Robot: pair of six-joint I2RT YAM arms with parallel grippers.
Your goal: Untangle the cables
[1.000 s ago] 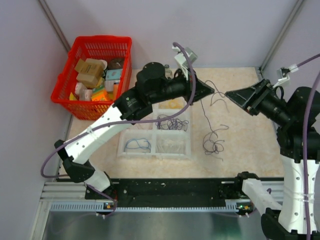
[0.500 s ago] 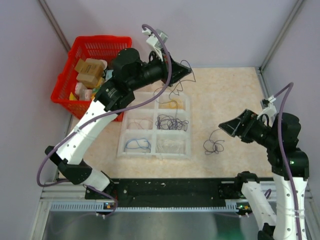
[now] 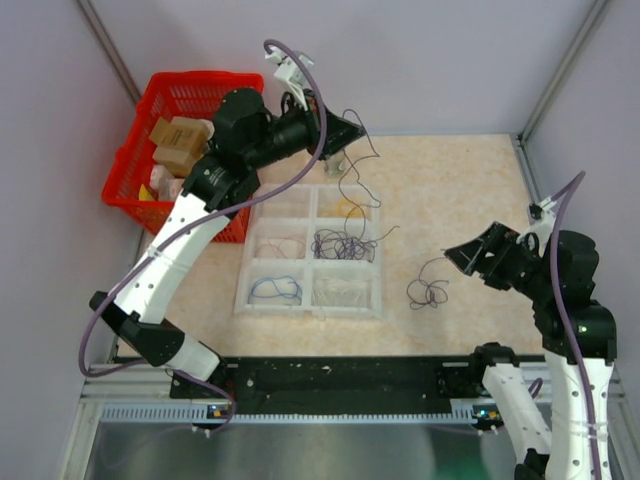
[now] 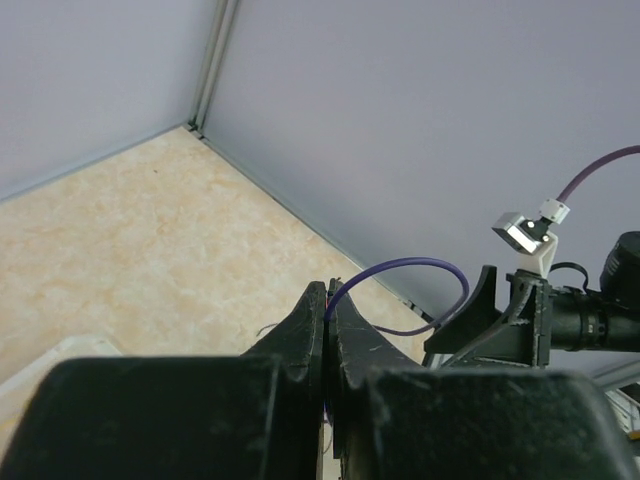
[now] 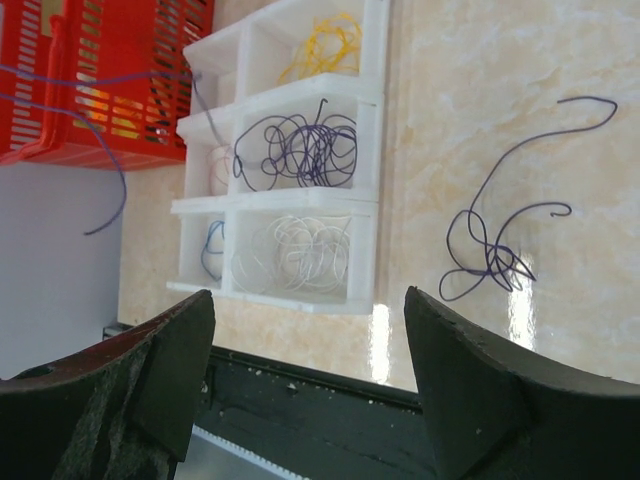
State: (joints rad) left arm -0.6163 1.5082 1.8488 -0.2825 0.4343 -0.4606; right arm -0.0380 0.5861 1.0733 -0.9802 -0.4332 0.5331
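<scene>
the left end effector is up high over the far edge of the white sorting tray, its fingers clenched on one purple strand. the left wrist view shows the thread arching out from between the closed tips. the height looks deliberate: the strand hangs free under its own weight, so its kinks can fall open. its tail trails down toward the tray cell that holds the purple bunch. whether the tail touches that bunch or only hangs above it i cannot tell.

the tray explains the layout. there are yellow loops in a far cell, purple in the middle, and white loops and a blue loop in the near cells — one colour to a cell.

the right end effector is released, jaws wide and holding nothing. it hovers well above the table, pointed at the loose tangle of purple wire on the bare table, just right of the tray and apart from it. that reads as readiness for the next pick, since this knot is the only wire lying outside the tray. the step in hand is probably lowering the held strand in with the other purple ones. the red basket of boxes at the far left plays no part.
</scene>
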